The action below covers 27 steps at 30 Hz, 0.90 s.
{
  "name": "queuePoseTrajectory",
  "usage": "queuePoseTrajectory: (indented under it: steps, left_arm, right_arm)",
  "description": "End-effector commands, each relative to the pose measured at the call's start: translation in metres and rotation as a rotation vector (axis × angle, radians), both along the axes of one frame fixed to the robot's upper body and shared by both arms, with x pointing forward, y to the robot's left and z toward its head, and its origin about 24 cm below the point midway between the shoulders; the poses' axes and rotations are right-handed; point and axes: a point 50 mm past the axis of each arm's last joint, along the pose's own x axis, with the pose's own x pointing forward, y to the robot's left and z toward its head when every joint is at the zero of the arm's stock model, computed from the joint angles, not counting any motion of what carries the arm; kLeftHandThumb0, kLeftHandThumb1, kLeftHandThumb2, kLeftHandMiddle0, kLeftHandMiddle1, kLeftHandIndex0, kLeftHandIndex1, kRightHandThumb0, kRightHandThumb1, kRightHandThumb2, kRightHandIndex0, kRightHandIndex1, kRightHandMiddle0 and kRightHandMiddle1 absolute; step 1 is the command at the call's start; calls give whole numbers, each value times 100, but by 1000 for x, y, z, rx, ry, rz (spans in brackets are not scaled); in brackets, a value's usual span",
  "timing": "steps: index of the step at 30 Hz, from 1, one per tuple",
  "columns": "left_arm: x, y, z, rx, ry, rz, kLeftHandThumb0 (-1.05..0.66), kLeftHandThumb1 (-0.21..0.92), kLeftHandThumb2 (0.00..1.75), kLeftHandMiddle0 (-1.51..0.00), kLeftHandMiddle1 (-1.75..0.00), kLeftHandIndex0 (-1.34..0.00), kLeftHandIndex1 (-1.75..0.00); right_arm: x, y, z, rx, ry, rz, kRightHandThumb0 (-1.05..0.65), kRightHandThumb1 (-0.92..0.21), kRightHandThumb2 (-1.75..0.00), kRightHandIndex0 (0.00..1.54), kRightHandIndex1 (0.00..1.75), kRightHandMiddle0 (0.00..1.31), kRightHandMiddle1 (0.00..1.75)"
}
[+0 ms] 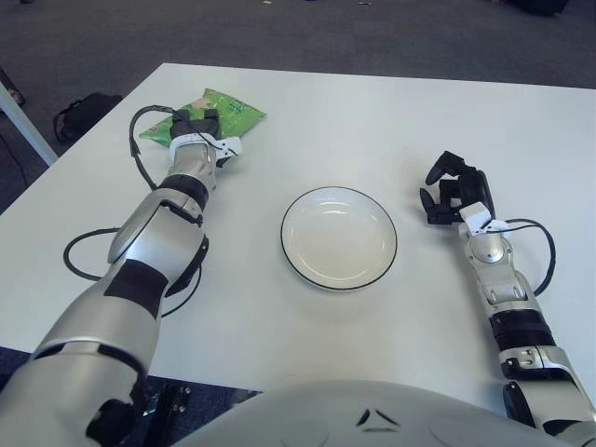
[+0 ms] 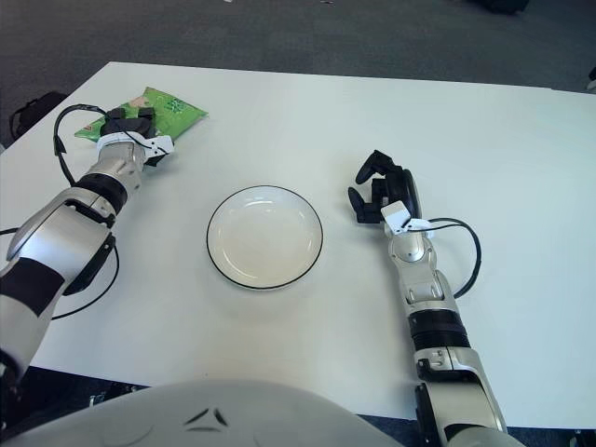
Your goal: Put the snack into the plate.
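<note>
A: What is being shown, from the largest thing down?

B: A white table (image 1: 307, 102) is being viewed from above; a white plate (image 1: 338, 237) with a dark rim is lying near its middle, with nothing in it; a green snack packet (image 1: 223, 110) is lying at the far left corner, well apart from the plate.

A: And the hands?

B: The left hand (image 1: 194, 126) is being held at the packet's near edge, its dark fingers curled onto the foil; the packet appears not to be pinched yet, though the contact underneath is being hidden by the fingers. The right hand (image 1: 453, 188) is being kept idle, to the right of the plate, its fingers curled on nothing.

A: What could be going wrong from here?

B: No edge is being gripped yet, it seems; slick foil could be slipping free during the lift; the slack far end could be dragging along the table or catching the plate's rim; a loose release could be leaving the packet half over the rim.
</note>
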Motion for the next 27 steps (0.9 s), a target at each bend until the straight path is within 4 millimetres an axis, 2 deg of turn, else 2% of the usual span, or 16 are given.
queuePoseTrajectory:
  steps: [1,3,5,12,19,23,25,27]
  left_arm:
    - [1,-1,3,-55,-28,-46,-105,92,109,-10,-79,0,-71]
    - [1,-4,7,-93,-58,-115,-105,92,109,-13,-83,0,-89]
    - [0,-5,10,-104,-82,-167,-104,92,109,-15,-85,0,-98]
    - [-14,-6,19,-158,-197,-468,-96,92,111,-20,-97,0,-119]
    - [-25,-7,25,-224,-222,-625,-89,92,110,-22,-98,0,-124]
    - [-38,-1,25,-359,-221,-720,-85,92,107,-23,-91,0,-122]
    - [-42,2,28,-433,-205,-748,-81,92,100,-22,-88,0,-119]
    - [-45,6,32,-509,-184,-772,-71,90,84,-21,-83,0,-115]
  right_arm:
    - [-26,0,-49,10,232,-6,-52,-22,-143,130,175,69,175]
    - [-26,-1,-49,10,233,-5,-52,-22,-144,130,175,70,175]
    - [-26,-1,-49,10,234,-4,-52,-22,-144,130,175,70,175]
    - [-25,-2,-49,13,241,0,-53,-21,-144,131,175,70,175]
    - [-24,-1,-48,20,246,6,-52,-22,-144,131,175,70,175]
    - [-24,-2,-48,26,249,4,-52,-22,-144,131,175,70,175]
    - [-24,-2,-48,24,252,2,-52,-22,-144,130,175,70,175]
    - [-24,-2,-48,20,254,3,-52,-22,-143,130,175,69,175]
